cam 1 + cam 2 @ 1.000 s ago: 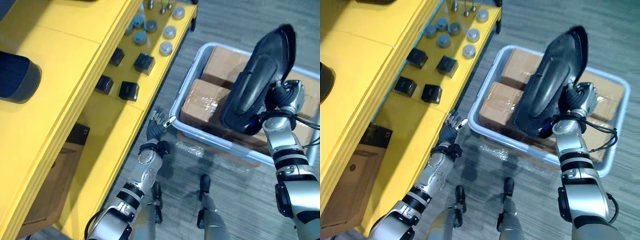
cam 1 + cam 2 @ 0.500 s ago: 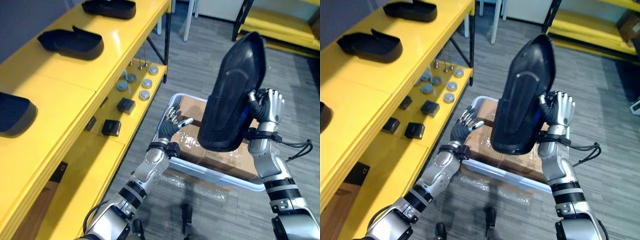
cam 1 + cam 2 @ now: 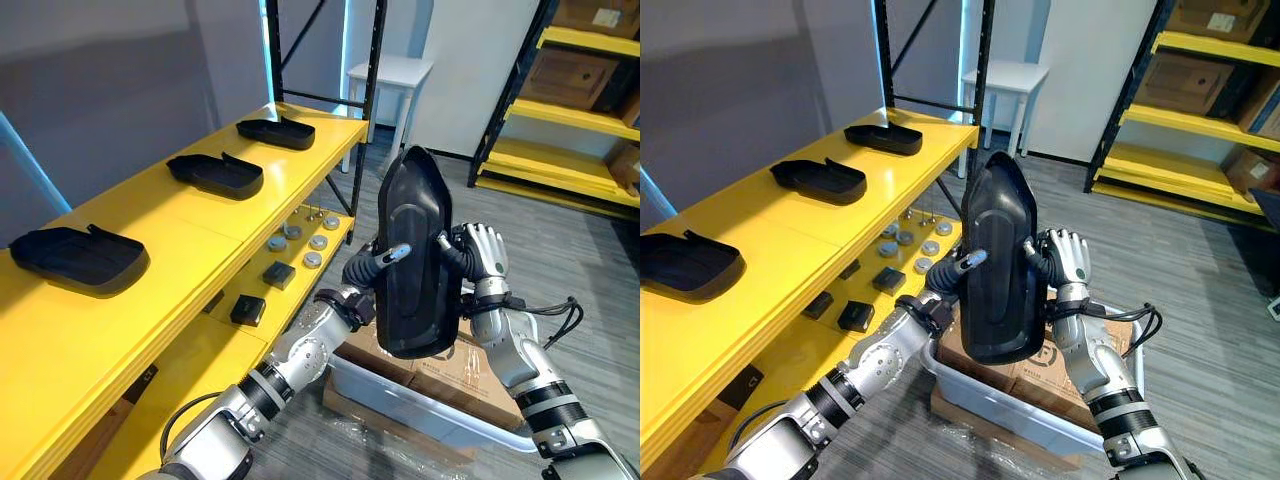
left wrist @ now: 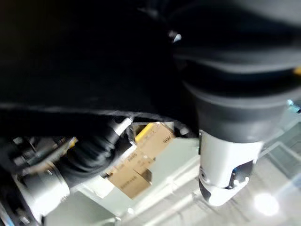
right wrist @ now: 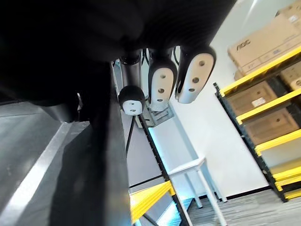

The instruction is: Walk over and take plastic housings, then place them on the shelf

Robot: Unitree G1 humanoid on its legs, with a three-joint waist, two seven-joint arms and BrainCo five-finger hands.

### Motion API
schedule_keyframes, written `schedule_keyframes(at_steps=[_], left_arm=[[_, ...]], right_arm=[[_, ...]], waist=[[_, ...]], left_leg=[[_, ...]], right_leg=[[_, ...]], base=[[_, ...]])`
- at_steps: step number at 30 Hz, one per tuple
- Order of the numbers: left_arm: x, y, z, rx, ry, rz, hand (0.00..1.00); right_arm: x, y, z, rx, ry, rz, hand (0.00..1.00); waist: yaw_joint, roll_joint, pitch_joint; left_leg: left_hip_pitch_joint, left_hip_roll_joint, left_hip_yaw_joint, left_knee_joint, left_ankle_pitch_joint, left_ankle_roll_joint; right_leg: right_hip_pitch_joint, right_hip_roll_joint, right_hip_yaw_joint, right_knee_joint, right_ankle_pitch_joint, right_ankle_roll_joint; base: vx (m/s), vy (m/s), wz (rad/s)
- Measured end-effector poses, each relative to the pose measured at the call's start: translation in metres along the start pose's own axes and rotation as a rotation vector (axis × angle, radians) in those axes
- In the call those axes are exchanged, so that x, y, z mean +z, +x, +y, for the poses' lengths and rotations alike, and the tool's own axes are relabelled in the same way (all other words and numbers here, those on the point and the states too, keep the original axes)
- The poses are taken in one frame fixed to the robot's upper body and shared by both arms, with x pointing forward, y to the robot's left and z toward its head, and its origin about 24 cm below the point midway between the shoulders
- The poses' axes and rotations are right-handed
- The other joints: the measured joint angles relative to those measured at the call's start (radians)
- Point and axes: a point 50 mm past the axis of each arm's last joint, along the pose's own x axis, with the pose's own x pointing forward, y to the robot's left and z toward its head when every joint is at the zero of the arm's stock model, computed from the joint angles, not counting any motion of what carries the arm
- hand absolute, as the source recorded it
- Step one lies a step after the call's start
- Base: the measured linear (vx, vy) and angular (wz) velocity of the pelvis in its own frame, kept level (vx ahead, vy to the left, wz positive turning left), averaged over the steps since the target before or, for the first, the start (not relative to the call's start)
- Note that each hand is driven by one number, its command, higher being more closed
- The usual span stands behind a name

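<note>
We hold the tall black plastic housing [image 3: 415, 255] upright at centre. Our right hand [image 3: 485, 255], at its 3 o'clock, curls its fingers round the edge. Our left hand [image 3: 368, 270], at 9 o'clock, lays its thumb on its face. The long yellow metal shelf [image 3: 180, 245] lies at 9 o'clock.

Yellow shelf [image 3: 190, 225], on my left. Top level: three black plastic housings [image 3: 80, 258] [image 3: 215, 173] [image 3: 275, 131], in a row, well apart. Lower level [image 3: 200, 345]: four small black blocks [image 3: 247, 308], several grey round caps [image 3: 312, 259]. Floor [image 3: 590, 260] before me: grey bin [image 3: 420, 412] of cardboard boxes [image 3: 470, 375].
</note>
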Motion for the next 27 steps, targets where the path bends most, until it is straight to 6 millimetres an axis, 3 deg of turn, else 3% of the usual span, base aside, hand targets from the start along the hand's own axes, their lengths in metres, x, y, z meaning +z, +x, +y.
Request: schedule_keyframes(at_steps=[7,11,17,18,24,27], left_arm=[[-0.006,-0.018,0.012,-0.014,0.062,0.055,0.00],[-0.009,-0.030,0.022,-0.022,0.398,0.122,0.00],[-0.009,-0.029,0.022,-0.020,0.687,0.112,0.00],[-0.011,-0.028,0.019,-0.026,0.730,0.100,1.00],[-0.025,-0.020,0.023,0.103,0.790,0.074,1.00],[-0.032,-0.019,0.030,0.191,0.761,0.083,1.00]], right_arm=[[0.000,-0.011,0.014,0.069,0.016,0.003,1.00],[-0.005,-0.024,0.024,0.115,0.002,0.025,1.00],[0.000,-0.022,0.021,0.059,0.065,0.054,1.00],[0.002,-0.023,0.016,0.020,0.092,0.070,1.00],[0.016,-0.029,-0.007,-0.155,0.196,0.076,1.00],[0.029,-0.033,-0.007,-0.202,0.266,0.069,1.00]], waist=[[0.004,-0.024,-0.036],[0.009,-0.027,-0.050],[0.012,-0.033,-0.056],[0.013,-0.033,-0.056],[0.018,-0.033,-0.056],[0.014,-0.033,-0.056]], left_leg=[[0.015,-0.004,-0.029,-0.068,0.040,-0.003],[0.016,-0.012,-0.052,-0.096,0.063,-0.002],[0.016,-0.017,-0.067,-0.097,0.067,0.000],[0.016,-0.017,-0.071,-0.097,0.068,0.001],[0.018,-0.015,-0.075,-0.097,0.071,0.000],[0.026,-0.012,-0.071,-0.102,0.072,-0.002]], right_leg=[[0.004,-0.002,-0.036,0.000,-0.007,0.003],[0.006,-0.006,-0.053,0.000,-0.008,0.005],[0.015,-0.009,-0.068,0.000,-0.008,0.004],[0.017,-0.009,-0.071,0.000,-0.008,0.004],[0.021,-0.008,-0.074,0.000,-0.009,0.004],[0.024,-0.005,-0.069,0.000,-0.010,0.003]], base=[[0.01,0.009,0.14],[0.02,0.025,0.16],[-0.01,0.019,0.09],[-0.02,0.007,0.07],[0.00,0.002,0.02],[0.00,0.007,-0.04]])
